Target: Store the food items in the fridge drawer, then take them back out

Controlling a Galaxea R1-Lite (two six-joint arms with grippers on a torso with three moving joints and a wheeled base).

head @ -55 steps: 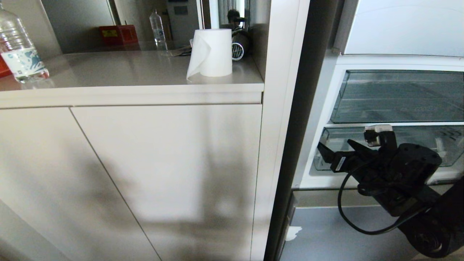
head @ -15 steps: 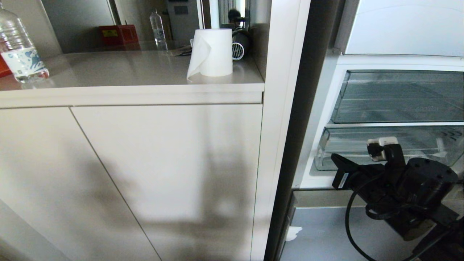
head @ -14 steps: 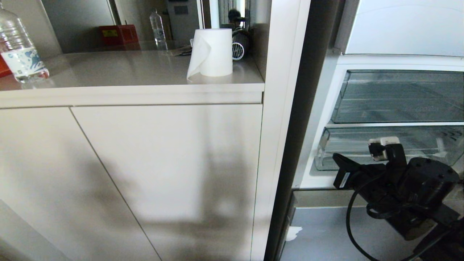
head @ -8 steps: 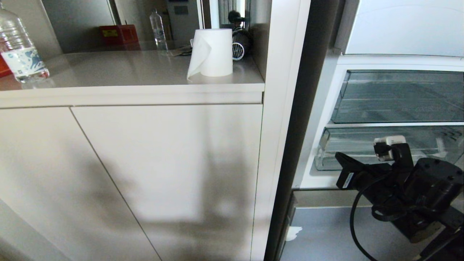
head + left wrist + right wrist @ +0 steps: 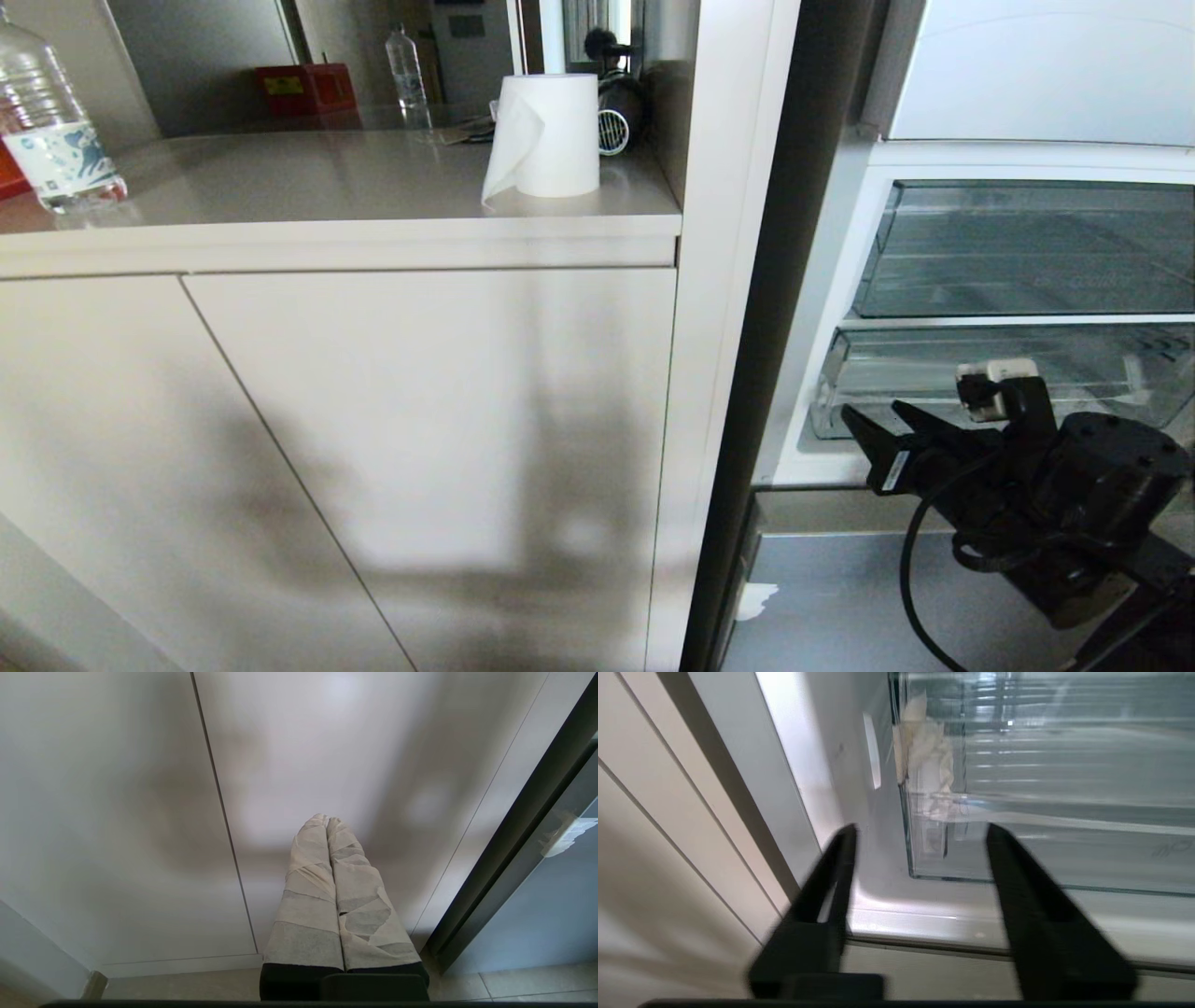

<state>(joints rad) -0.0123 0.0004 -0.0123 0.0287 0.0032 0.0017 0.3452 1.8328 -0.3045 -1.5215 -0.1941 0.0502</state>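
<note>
right gripper (image 5: 882, 425): black, fingers spread apart, nothing between them; arm reaches in level from the lower right, tips aimed at the drawer's taped corner, just short of it.
fridge drawer (image 5: 934, 373): clear plastic pull-out drawer with white tape scraps (image 5: 924, 751) on its front corner, pushed in, below another clear drawer (image 5: 1027, 247).
food items: none visible.
left gripper (image 5: 327, 826): tape-wrapped fingers pressed together, facing the beige cabinet door (image 5: 350, 765).

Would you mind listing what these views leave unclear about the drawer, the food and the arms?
- Food items: in no view.
- Fridge drawer: its right end is cut off by the head view's edge, and the right pincer covers part of its front.
- Left pincer: appears only in the left wrist view; its arm is cut off by the frame.
</note>
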